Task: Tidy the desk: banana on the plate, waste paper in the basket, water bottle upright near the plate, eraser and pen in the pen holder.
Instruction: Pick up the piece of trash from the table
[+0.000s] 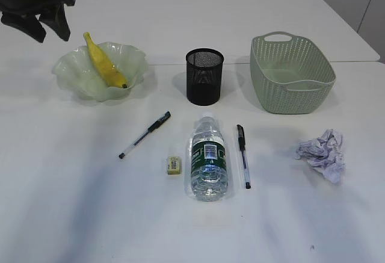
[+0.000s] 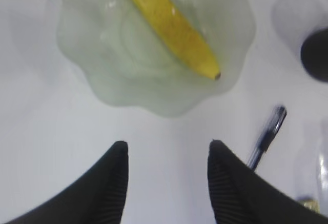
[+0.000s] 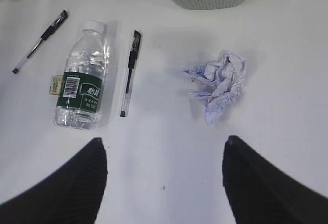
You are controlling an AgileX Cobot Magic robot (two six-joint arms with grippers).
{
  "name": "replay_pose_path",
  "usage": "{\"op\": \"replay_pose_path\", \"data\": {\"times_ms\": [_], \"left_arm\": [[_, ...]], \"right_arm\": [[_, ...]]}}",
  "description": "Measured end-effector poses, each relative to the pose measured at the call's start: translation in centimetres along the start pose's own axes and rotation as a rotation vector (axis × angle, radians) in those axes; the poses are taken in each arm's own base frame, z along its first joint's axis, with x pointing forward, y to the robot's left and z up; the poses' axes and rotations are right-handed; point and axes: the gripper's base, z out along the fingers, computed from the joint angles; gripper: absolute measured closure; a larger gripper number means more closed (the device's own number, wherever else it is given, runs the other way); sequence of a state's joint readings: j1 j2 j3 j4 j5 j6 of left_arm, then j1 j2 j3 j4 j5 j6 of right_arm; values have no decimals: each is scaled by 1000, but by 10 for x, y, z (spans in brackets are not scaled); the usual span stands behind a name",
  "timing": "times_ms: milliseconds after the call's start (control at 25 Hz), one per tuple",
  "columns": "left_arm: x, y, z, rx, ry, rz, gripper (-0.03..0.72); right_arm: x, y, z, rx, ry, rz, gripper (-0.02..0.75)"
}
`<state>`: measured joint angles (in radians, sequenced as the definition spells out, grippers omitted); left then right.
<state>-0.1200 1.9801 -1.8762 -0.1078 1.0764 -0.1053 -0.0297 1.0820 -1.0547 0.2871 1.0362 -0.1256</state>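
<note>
The banana (image 1: 104, 62) was found lying in the pale green scalloped plate (image 1: 72, 70) at the far left of the table (image 1: 60, 215); that step was judged complete. The left end effector (image 2: 166, 175) was seen with its fingers spread and nothing between them, hovering just short of the plate's near rim. The right end effector (image 3: 164, 175) was likewise spread wide and empty, with the waste paper (image 3: 218, 85) directly ahead of it and slightly to the right of its centre line, well apart from either finger.

The waste paper was judged very light, soft and compressible; a grasp across the middle of the wad should hold, though a loose fold might slip free. The basket (image 1: 292, 73) stood empty just beyond it.

The water bottle (image 1: 209, 159) lay on its side, cap towards the mesh pen holder (image 1: 204, 76). It was judged smooth, prone to roll, and best taken across the labelled waist. One gel pen (image 1: 243, 155) lay just to its right and a second pen (image 1: 145, 134) to its left; both were thin, rigid and flat on the table, so difficult to pinch. The small eraser (image 1: 173, 165) lay just left of the bottle.
</note>
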Motion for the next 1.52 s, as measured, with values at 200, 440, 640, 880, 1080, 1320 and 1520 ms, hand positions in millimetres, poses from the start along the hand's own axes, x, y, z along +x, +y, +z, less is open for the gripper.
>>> {"op": "replay_pose_path", "data": {"times_ms": [200, 440, 640, 880, 1080, 1320, 1520], "left_arm": [[12, 1, -5, -8, 123, 80, 363], [13, 0, -19, -12, 115, 89, 407], [24, 12, -21, -44, 147, 78, 411], [65, 36, -24, -108, 213, 57, 412], [93, 38, -51, -117, 184, 63, 412], [120, 35, -92, -112, 108, 70, 412], [141, 33, -124, -105, 44, 73, 412]], "right_arm": [[2, 0, 0, -2, 19, 2, 215], [3, -1, 0, 10, 29, 20, 215], [1, -5, 9, 39, 77, 50, 215], [-4, -14, 39, 54, 194, 73, 215], [-6, -24, 75, 67, 313, 95, 215], [-7, -36, 116, 92, 392, 108, 216], [-11, -35, 143, 103, 389, 74, 215]]}}
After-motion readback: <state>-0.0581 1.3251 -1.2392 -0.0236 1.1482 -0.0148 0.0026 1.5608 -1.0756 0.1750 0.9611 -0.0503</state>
